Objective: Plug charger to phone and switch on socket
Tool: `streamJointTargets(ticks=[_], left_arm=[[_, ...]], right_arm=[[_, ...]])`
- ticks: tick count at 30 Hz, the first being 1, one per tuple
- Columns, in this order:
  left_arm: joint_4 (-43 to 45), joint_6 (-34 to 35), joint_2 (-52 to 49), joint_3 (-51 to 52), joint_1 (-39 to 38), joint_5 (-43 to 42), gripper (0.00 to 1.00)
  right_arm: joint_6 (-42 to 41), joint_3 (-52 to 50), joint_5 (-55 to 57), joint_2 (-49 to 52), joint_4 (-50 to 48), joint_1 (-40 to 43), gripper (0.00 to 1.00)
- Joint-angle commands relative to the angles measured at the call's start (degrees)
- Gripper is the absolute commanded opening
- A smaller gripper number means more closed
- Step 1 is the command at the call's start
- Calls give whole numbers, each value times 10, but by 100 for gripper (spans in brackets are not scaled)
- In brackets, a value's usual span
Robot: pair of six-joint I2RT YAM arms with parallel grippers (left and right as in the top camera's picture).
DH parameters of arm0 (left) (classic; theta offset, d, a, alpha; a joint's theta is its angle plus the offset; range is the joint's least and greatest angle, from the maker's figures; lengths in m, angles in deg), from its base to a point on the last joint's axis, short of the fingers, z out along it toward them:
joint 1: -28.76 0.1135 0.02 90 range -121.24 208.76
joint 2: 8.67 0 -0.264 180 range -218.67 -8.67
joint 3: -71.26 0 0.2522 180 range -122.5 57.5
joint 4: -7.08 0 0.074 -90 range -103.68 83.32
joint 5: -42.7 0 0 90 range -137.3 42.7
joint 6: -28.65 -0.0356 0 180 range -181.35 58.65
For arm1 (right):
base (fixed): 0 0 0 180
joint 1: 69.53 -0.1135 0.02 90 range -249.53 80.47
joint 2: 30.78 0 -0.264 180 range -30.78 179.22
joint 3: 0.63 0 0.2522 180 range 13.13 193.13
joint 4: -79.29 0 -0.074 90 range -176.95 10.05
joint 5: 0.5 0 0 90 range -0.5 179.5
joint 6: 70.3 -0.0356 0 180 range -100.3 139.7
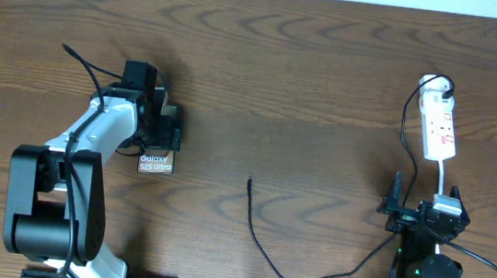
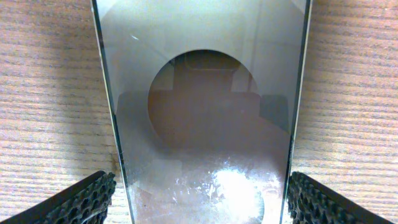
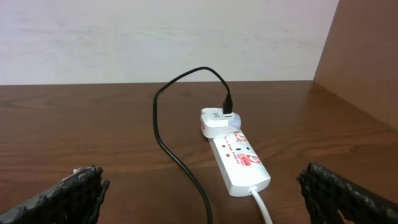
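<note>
The phone (image 1: 155, 162) lies flat on the wooden table with only its lettered end showing from under my left arm. In the left wrist view its glassy screen (image 2: 205, 112) fills the middle of the frame. My left gripper (image 1: 161, 134) (image 2: 202, 199) stands open astride it, with a pad (image 2: 93, 196) just outside each long edge. The charger cable (image 1: 251, 215) ends in a loose plug tip (image 1: 249, 183) at the table's middle. It runs right to a white adapter (image 1: 433, 83) (image 3: 216, 121) in the socket strip (image 1: 439, 127) (image 3: 239, 158). My right gripper (image 1: 426, 211) (image 3: 202, 199) is open and empty, short of the strip.
The strip's white cord (image 3: 261, 205) runs back toward my right gripper. The black cable (image 3: 168, 146) loops across the table left of the strip. A wall rises behind the table's far edge. The arm bases stand along the near edge.
</note>
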Motion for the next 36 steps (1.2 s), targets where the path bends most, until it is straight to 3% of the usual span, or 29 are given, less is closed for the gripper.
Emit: streamJointTargets(ticks=[1,36], left_arm=[[2,-13,13,-14,0,10,90],[37,-29,6,-15,-1,10,91]], right_arm=[[4,-1,4,-3,2,-10,99],[4,-1,4,-3,2,-10,99]])
